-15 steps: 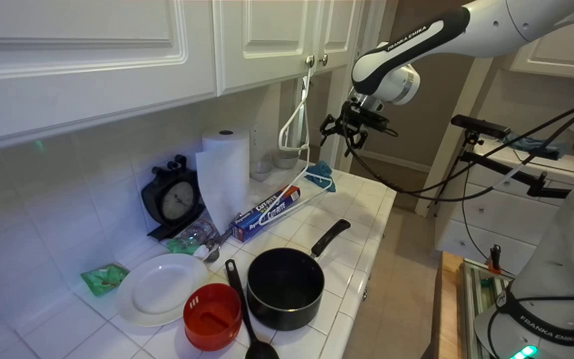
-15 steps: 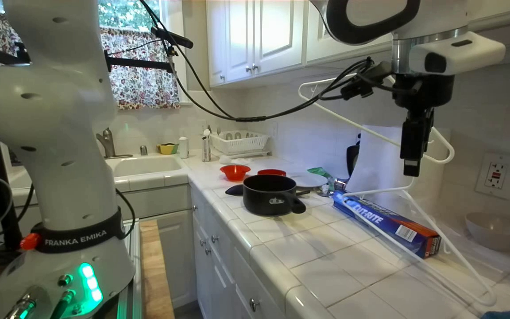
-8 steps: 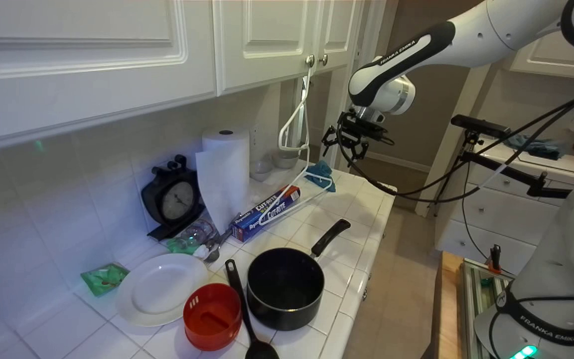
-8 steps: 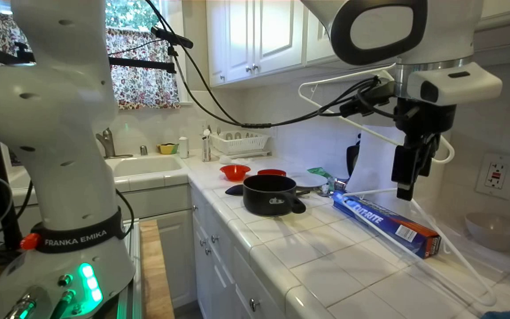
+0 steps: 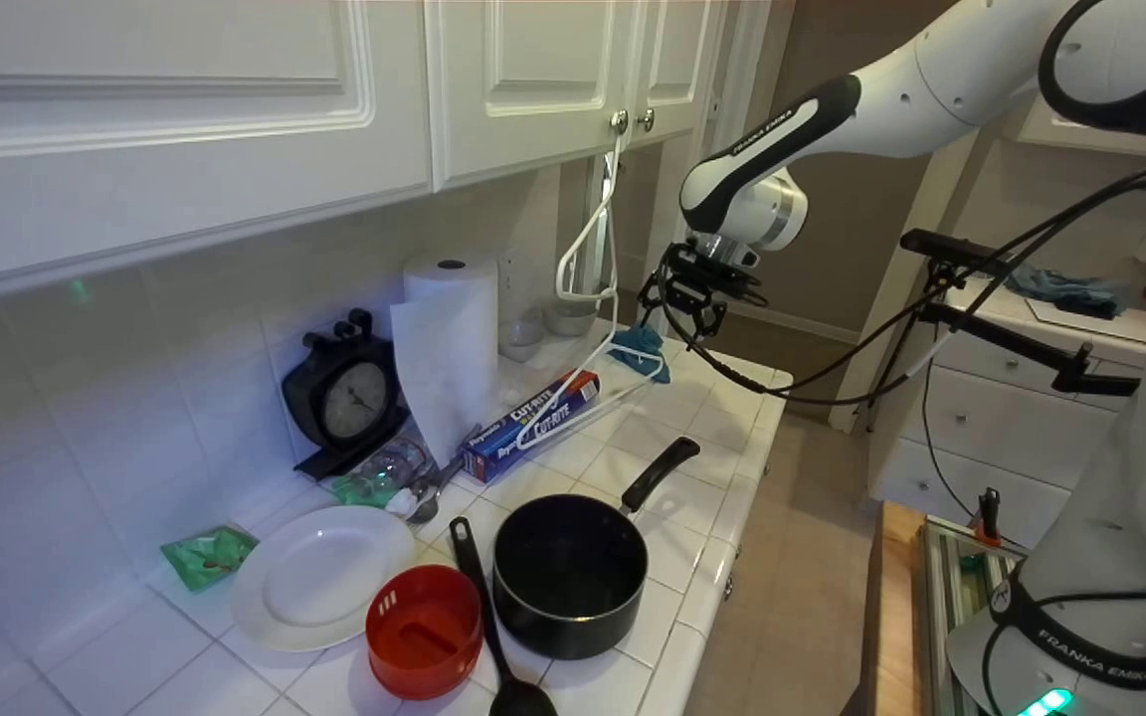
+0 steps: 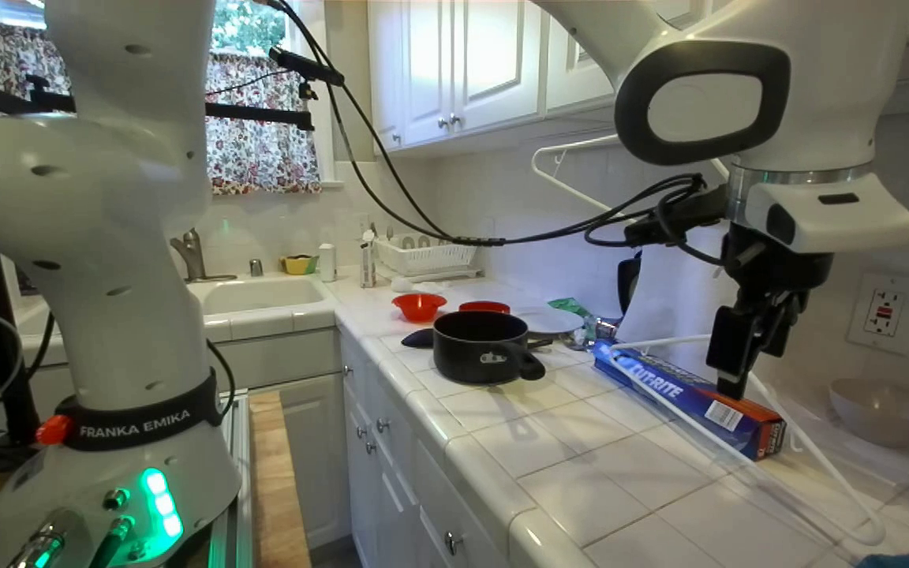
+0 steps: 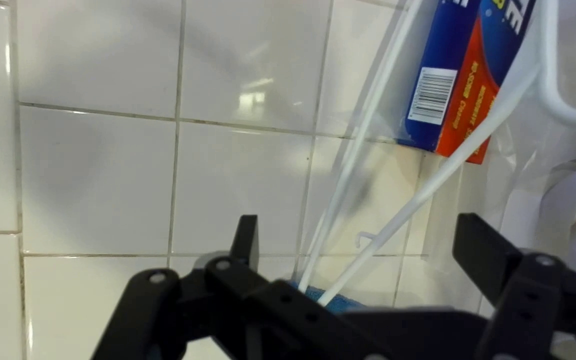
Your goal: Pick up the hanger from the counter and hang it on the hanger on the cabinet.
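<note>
A white upper hanger [image 5: 590, 225] hangs from a knob of the white cabinet [image 5: 553, 60]. Below it a second white hanger [image 6: 809, 446] seems to hang from its bottom bar, reaching down over the tiled counter [image 6: 565, 442]. Whether this lower hanger touches the counter I cannot tell. Black gripper [image 7: 358, 235] jaws stand wide apart with nothing gripped. In the wrist view the lower hanger's bars [image 7: 397, 217] run below and between the fingers. From outside, the gripper [image 5: 677, 318] is beside the lower hanger, and it covers that hanger's top in an exterior view [image 6: 753, 369].
A blue wax-paper box [image 6: 660, 386] lies behind the lower hanger, and a blue cloth [image 5: 645, 348] near its end. A paper towel roll [image 5: 464, 348], a pale bowl [image 6: 888, 414] and a black pot [image 5: 573, 567] stand on the counter. Cables [image 6: 502, 241] trail from the wrist.
My arm has come down, bringing the gripper from beside the upper hanger to the height of the lower one's top. The jaws stay open, and both hangers look unmoved.
</note>
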Robot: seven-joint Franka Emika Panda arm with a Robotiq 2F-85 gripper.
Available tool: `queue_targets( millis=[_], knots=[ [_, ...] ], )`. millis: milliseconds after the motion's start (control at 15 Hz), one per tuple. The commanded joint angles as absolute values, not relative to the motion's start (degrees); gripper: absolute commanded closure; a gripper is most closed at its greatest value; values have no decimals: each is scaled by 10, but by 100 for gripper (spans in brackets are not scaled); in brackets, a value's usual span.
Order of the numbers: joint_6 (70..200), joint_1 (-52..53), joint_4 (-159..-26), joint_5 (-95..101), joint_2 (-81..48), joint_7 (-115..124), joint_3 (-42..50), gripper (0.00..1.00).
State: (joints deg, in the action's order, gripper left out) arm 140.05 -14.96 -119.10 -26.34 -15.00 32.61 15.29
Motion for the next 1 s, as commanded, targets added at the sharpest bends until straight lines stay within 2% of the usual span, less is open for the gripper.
queue_targets(
  millis=[0,67,133,267,733,800,867,933],
  knots=[
    [1404,-160,-1144,-295,-193,325,145,0],
    [1404,-160,-1137,-295,-199,326,145,1],
    [1403,-161,-1127,-297,-208,327,144,26],
    [1402,-161,-1113,-294,-221,329,144,29],
    [1395,-162,-1076,-289,-256,329,140,81],
    [1394,-163,-1073,-289,-260,329,139,79],
    [1393,-162,-1072,-289,-262,330,139,43],
    [1393,-162,-1069,-288,-264,331,138,47]
  ],
)
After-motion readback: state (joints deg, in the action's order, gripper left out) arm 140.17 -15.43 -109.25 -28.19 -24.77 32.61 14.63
